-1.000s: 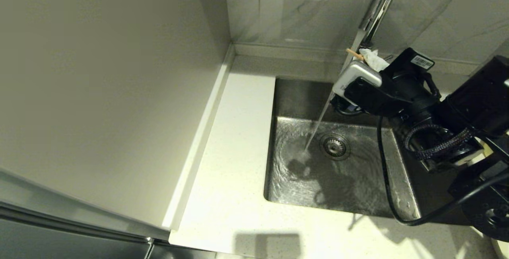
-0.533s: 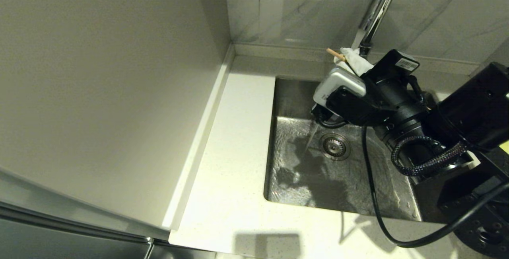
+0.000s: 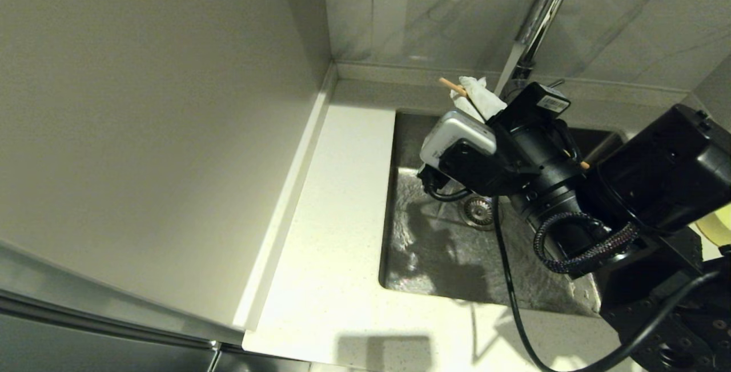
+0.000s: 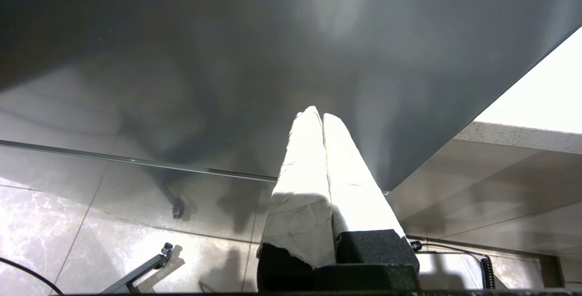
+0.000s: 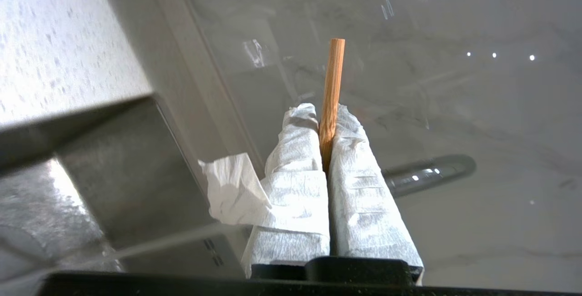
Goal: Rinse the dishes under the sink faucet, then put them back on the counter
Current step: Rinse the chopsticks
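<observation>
Over sink [image 3: 411,258]: right hand [image 5: 328,123], pinching chopstick [image 5: 331,91], near faucet [image 3: 542,12].
Above tabletop [image 4: 536,100] height: left hand [image 4: 318,116], pressed together, empty.

Black right arm [image 3: 577,189], white-wrapped gripper [image 5: 328,118] fingers (barcode sticker).

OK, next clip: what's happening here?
The right gripper is shut on a wooden chopstick and holds it over the sink, near the faucet. Water runs from the spout into the basin. The left gripper is shut and empty, parked away from the sink. No plate or bowl is clearly in view.
</observation>
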